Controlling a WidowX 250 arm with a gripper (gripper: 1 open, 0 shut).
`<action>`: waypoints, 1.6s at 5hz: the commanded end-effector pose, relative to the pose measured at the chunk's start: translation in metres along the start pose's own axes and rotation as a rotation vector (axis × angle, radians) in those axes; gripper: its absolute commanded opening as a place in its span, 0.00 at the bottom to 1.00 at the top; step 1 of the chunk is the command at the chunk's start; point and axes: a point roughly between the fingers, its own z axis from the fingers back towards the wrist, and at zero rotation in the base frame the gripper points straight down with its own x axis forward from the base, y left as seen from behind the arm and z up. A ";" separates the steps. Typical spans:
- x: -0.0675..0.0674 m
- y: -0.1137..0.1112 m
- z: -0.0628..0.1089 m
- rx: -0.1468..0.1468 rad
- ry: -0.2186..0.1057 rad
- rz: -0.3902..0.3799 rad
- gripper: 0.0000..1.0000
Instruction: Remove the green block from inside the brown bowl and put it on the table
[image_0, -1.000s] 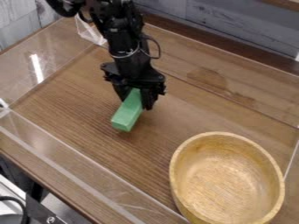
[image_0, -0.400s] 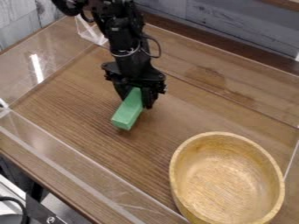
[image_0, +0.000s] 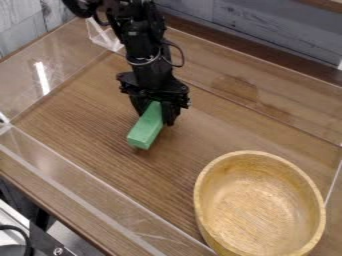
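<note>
The tool (image_0: 155, 103) grips the green block (image_0: 146, 129) at bench (image_0: 80, 110) centre, open wood around it, the brown bowl (image_0: 259, 208) at five o'clock.

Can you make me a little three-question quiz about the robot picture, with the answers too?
1. True or false: the green block is lying inside the brown bowl.
2. What is the gripper doing? A) hanging wide open over the bowl, B) shut on the upper end of the block, C) resting on the clear wall.
3. Fill the gap: the lower end of the block is down at the ______, far from the bowl.

Key:
1. False. The bowl holds nothing; the block is out by the gripper.
2. B
3. table
</note>
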 end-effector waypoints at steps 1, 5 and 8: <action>0.012 0.004 0.011 0.008 -0.038 0.000 0.00; 0.012 0.004 0.010 0.005 -0.006 -0.010 0.00; 0.012 0.004 0.011 0.003 0.016 -0.018 0.00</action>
